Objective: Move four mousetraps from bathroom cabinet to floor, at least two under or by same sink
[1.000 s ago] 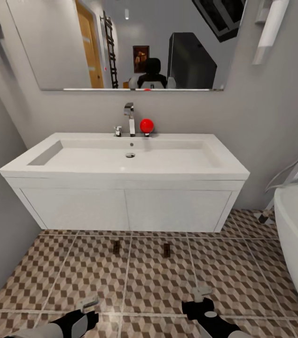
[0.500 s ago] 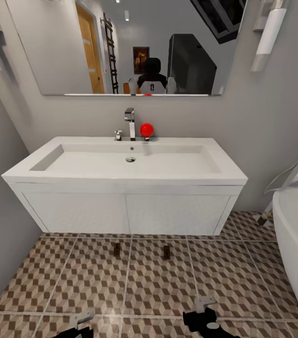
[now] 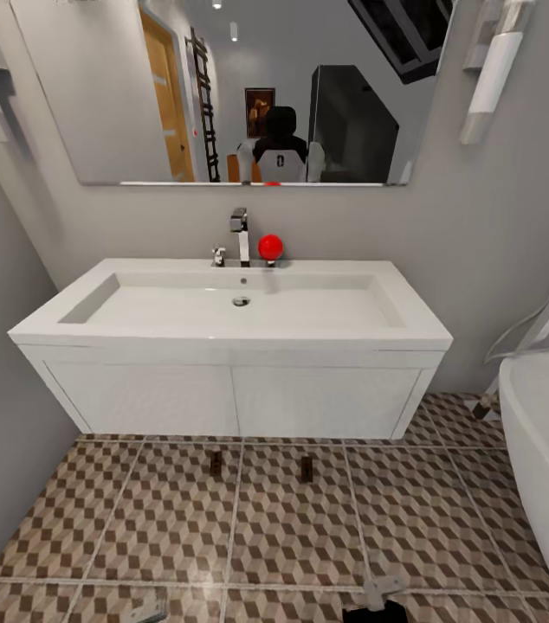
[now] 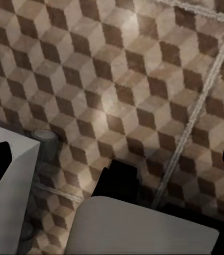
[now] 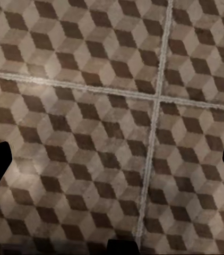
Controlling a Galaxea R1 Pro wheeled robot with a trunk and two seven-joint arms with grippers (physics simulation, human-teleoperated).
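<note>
Where the sink (image 3: 231,316) overhangs the bathroom floor (image 3: 171,528), you have two mousetraps (image 3: 216,464) lying near its front edge. Your left gripper (image 4: 117,154) and right gripper (image 5: 114,162) both have their fingers spread wide over bare tiles.

Up on the wall, a wide mirror (image 3: 222,95) shows an orange door (image 3: 169,95), a dark ladder rack (image 3: 203,95), a small framed picture (image 3: 259,111) and a tall black block (image 3: 352,125). A red ball (image 3: 270,247) sits just beside the chrome tap (image 3: 240,232). White wall lights flank the mirror, one at each side (image 3: 491,73). A white bathtub (image 3: 547,450) edges in, pale hoses (image 3: 543,316) above it.
</note>
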